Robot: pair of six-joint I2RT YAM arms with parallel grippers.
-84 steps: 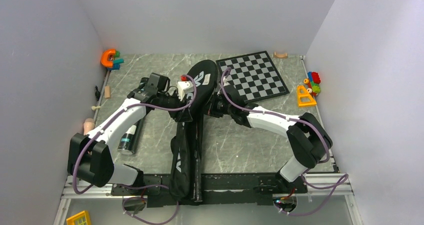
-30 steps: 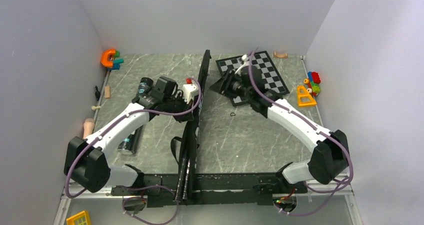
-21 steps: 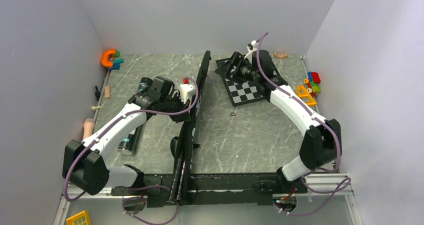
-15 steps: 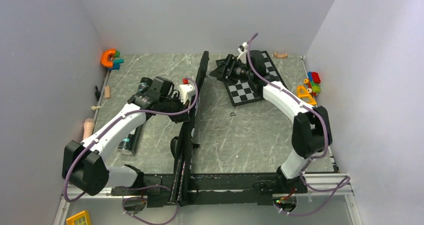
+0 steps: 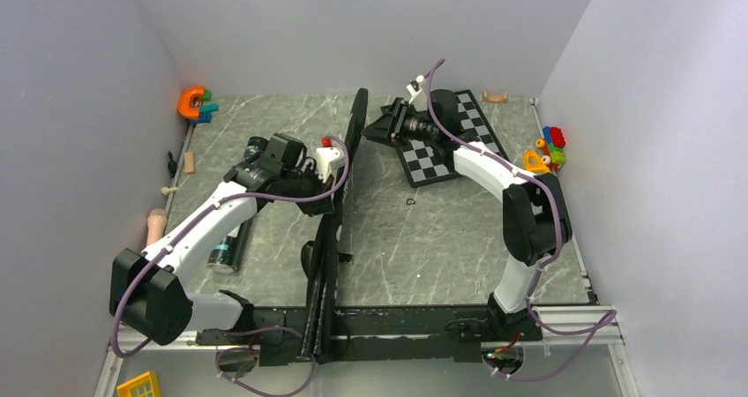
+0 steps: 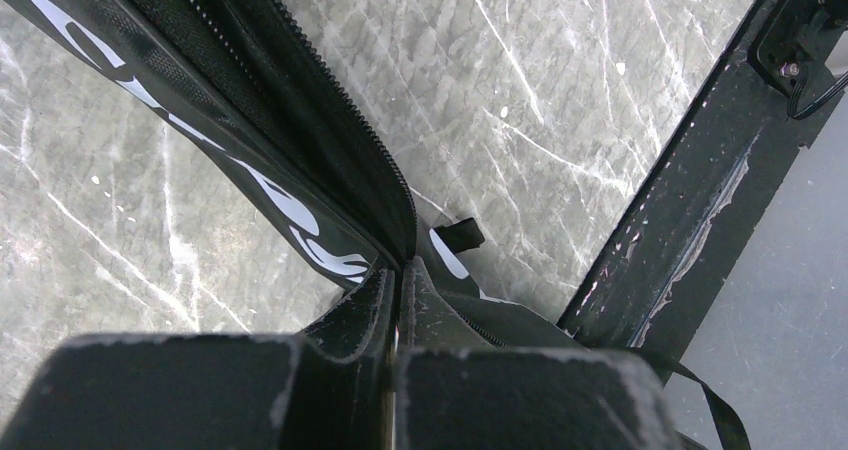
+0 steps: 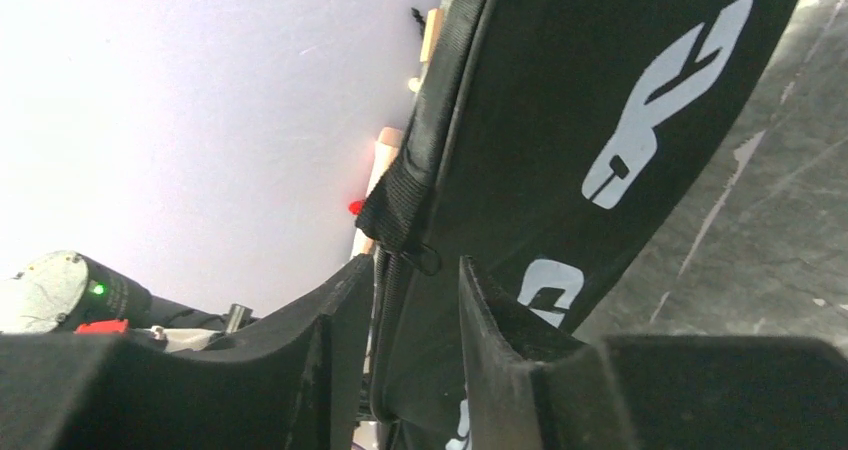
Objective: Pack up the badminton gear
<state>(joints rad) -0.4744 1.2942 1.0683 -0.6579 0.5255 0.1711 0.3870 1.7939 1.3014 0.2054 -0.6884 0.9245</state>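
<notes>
Racket bag (image 5: 353,141) stands on its thin edge on the table (image 5: 423,238). Its long axis runs from between my bases toward the far wall, head end farthest away. My left end effector (image 6: 397,280) is pinched closed on the zipper edge about midway along. My right end effector (image 7: 410,280), fingers slightly parted, sits at the head end with the bag's webbed seam in the gap; I cannot tell if it touches.

Racket bag (image 7: 560,70) matt black woven cloth, white print; table (image 5: 423,229) smooth, grey, veined, stone-look.
</notes>
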